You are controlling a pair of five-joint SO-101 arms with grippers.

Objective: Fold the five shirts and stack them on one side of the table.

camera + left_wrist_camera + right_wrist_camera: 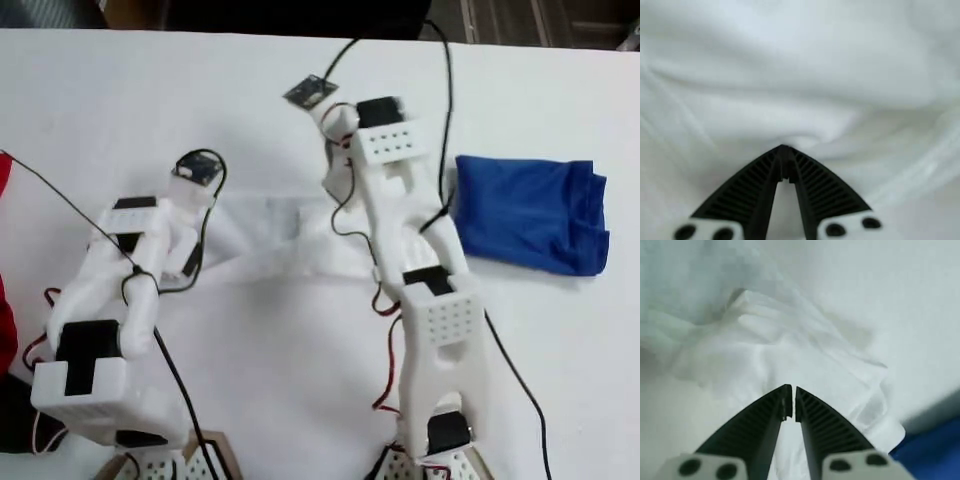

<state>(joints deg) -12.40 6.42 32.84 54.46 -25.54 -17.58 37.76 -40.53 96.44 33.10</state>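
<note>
Across the middle of the table (120, 90), between both arms: white shirt (290, 235), crumpled, lying loose | right side: blue shirt (530, 212), folded, apart from white shirt | left edge: red cloth (4, 340), partly cut off | left gripper (785, 150): clenched on a pucker of white shirt | right gripper (790, 390): closed over white shirt, grasp unclear

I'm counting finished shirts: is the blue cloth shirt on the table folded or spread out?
Folded. The blue cloth shirt lies as a compact rectangle on the white table, layered edges at one end, no sleeves spread.
</note>
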